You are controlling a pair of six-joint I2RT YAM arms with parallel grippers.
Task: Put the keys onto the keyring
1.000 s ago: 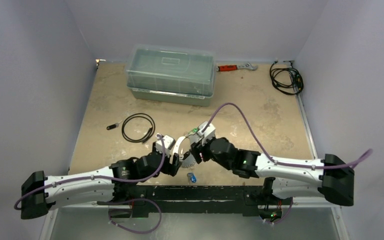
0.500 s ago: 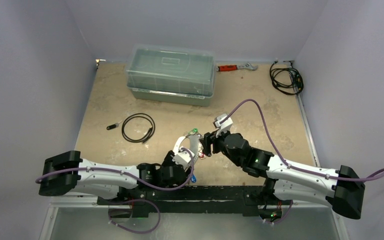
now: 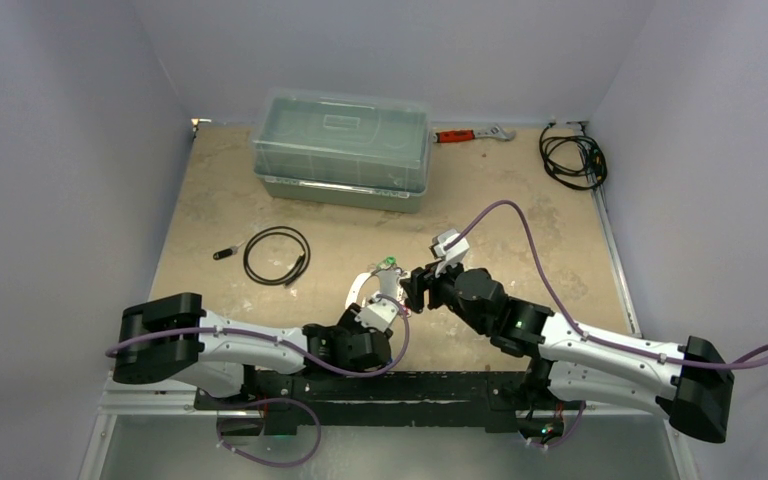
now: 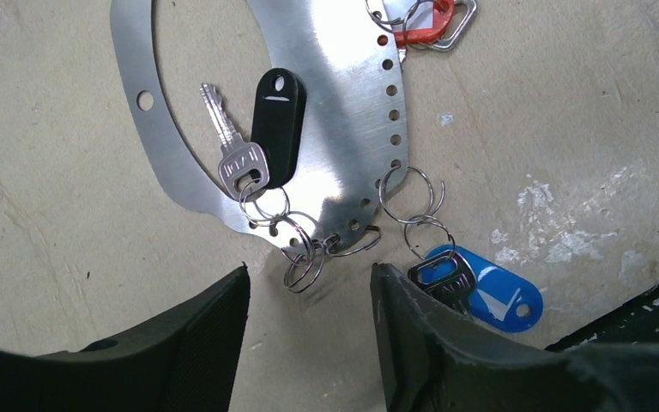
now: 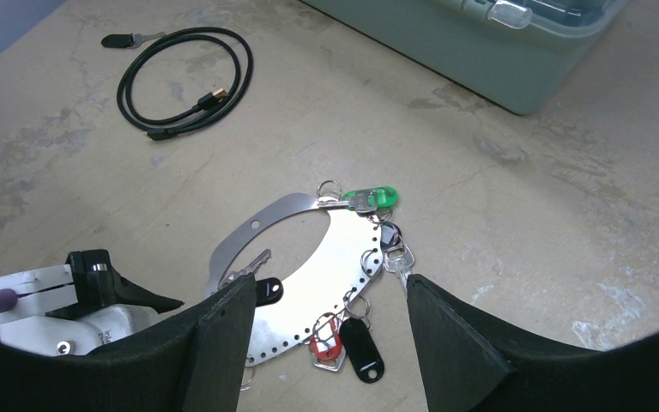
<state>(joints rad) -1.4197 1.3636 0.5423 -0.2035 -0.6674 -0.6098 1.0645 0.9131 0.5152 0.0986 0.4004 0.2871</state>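
Cable loop: a thin black cable loop (image 3: pixel 301 265) is seen on the left part of the sandy table (image 3: pixel 520 230), well apart from the arms.
Container: a pale green lidded container (image 3: pixel 340 140) is set at the far side.
Left gripper: the left gripper (image 4: pixel 309 270) is held low over the near rim of the keyring, its fingers spread apart, nothing clamped between them.
Keyring: the keyring (image 4: pixel 343 94) is laid on the table between the two grippers (a wide flat crescent of metal, small holes along its rim).
Keys: a key with a black tag (image 4: pixel 233 159) is hung by split rings from the near rim and lies across the central opening; a blue-tagged key (image 4: pixel 480 293) is linked to the outer rim by split rings; a red tag (image 4: pixel 425 26) is seen further along that rim; a green-tagged key (image 5: pixel 369 199) is found at the far tip.
Right gripper: the right gripper (image 5: pixel 330 283) is poised above the keyring, fingers parted and nothing gripped.
Wrench: an orange-handled wrench (image 3: pixel 470 133) is left at the far edge, right of the container.
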